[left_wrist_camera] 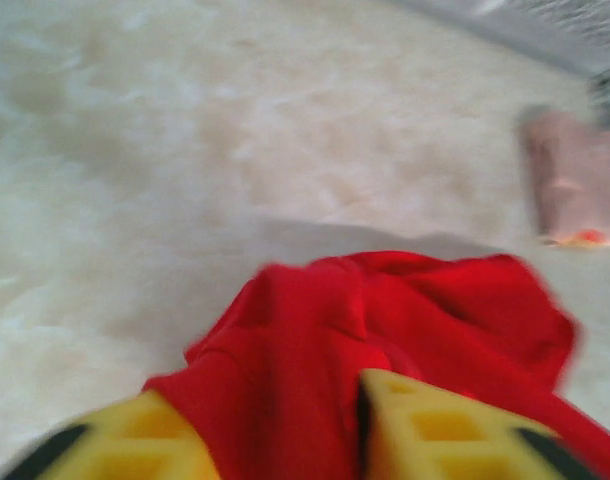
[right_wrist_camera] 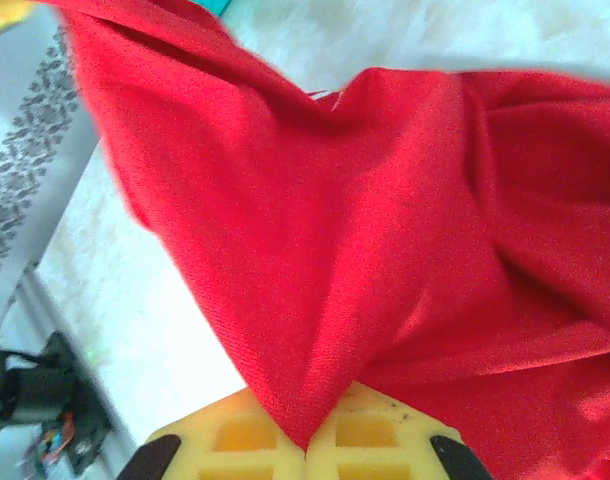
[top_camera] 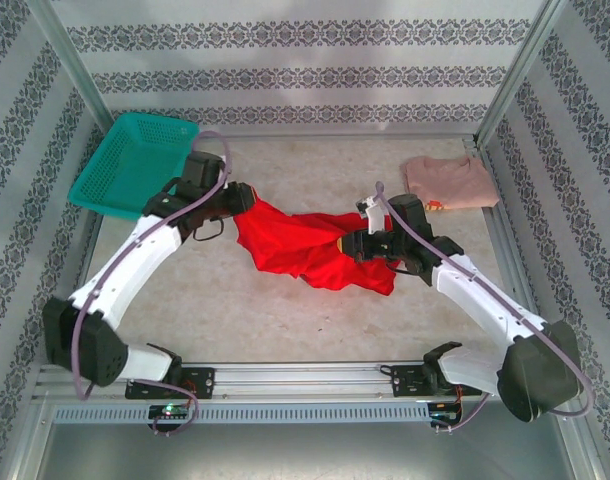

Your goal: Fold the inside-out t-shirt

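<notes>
Red inside-out t-shirt [top_camera: 305,245] sits bunched mid-table, strung between both arms. Right gripper [right_wrist_camera: 307,442] is clamped on a fold of it: its wrist cam shows the yellow fingers [right_wrist_camera: 385,440] meeting with cloth pinched in the seam, which the overhead can't resolve. Left gripper [left_wrist_camera: 285,440] is at the shirt's left end, jaws apart, red cloth lying in the gap, frame blurred. Overhead adds a teal basket [top_camera: 135,165] at the far-left corner and a pale pink shirt [top_camera: 450,182] far right, well apart from the red one.
</notes>
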`<state>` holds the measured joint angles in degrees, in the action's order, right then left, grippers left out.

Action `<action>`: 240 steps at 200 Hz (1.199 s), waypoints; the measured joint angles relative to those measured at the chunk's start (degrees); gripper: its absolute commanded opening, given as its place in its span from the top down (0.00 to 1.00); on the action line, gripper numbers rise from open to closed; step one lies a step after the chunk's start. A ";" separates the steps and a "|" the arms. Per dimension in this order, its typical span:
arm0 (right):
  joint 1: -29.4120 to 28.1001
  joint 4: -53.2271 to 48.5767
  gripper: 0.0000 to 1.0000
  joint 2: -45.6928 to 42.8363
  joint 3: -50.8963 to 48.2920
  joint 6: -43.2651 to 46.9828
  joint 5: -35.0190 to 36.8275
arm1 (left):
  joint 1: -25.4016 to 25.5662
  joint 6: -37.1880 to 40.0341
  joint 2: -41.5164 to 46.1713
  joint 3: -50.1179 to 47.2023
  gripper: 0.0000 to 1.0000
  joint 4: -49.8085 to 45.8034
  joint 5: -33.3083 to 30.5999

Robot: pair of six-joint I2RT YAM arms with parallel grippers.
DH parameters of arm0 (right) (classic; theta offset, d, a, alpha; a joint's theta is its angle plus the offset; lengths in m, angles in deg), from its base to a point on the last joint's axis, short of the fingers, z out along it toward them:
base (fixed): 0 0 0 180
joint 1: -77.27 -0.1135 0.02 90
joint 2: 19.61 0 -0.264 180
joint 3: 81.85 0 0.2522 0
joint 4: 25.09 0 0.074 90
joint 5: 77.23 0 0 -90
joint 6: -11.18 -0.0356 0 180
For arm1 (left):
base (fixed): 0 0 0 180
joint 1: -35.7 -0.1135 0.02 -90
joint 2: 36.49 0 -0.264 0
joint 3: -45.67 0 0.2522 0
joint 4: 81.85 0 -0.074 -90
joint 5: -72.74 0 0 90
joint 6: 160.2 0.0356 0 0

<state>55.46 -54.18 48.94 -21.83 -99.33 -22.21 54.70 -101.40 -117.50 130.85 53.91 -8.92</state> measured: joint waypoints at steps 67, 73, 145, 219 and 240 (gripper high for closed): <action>2.10 -2.25 1.00 9.40 5.66 -1.95 -6.49 | 12.46 3.13 17.66 -24.39 0.18 1.38 -5.77; 2.10 -2.27 1.00 9.79 6.16 -1.97 -6.54 | 13.94 3.43 18.58 -25.83 0.18 2.71 -5.18; 2.21 -3.61 1.00 10.16 7.28 -1.84 -6.67 | 21.44 18.78 -3.69 -24.30 0.43 13.84 -4.11; 1.66 -13.27 1.00 9.49 11.45 3.87 1.27 | 18.51 20.55 -5.49 -19.21 1.00 15.67 3.06; -1.33 -20.72 0.99 8.17 15.80 7.06 12.57 | 12.90 11.76 1.90 -19.30 1.00 16.11 17.42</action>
<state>54.13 -74.90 57.12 -6.03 -92.27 -9.64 67.60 -89.64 -115.60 111.55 70.02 8.50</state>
